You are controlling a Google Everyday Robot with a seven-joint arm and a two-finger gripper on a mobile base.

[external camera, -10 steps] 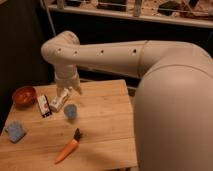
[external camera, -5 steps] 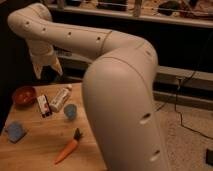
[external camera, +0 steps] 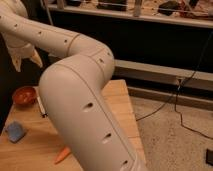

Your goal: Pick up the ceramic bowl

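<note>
The ceramic bowl (external camera: 24, 95) is small, round and orange-red with a darker inside. It sits at the far left of the wooden table (external camera: 119, 102). My gripper (external camera: 27, 63) hangs above the bowl, apart from it, at the left edge of the view. Its two pale fingers (external camera: 36, 59) point down and stand spread, with nothing between them. My white arm (external camera: 80, 105) fills the middle of the view and hides much of the table.
A blue object (external camera: 15, 131) lies at the table's front left. The carrot (external camera: 62, 155) shows partly beside my arm. A white and dark packet (external camera: 40, 106) lies right of the bowl. Cables (external camera: 185, 110) run over the floor at the right.
The arm has swung to the left and now hides the middle of the table and the pale blue cup. The gripper stays high at the left, now over the bowl.
</note>
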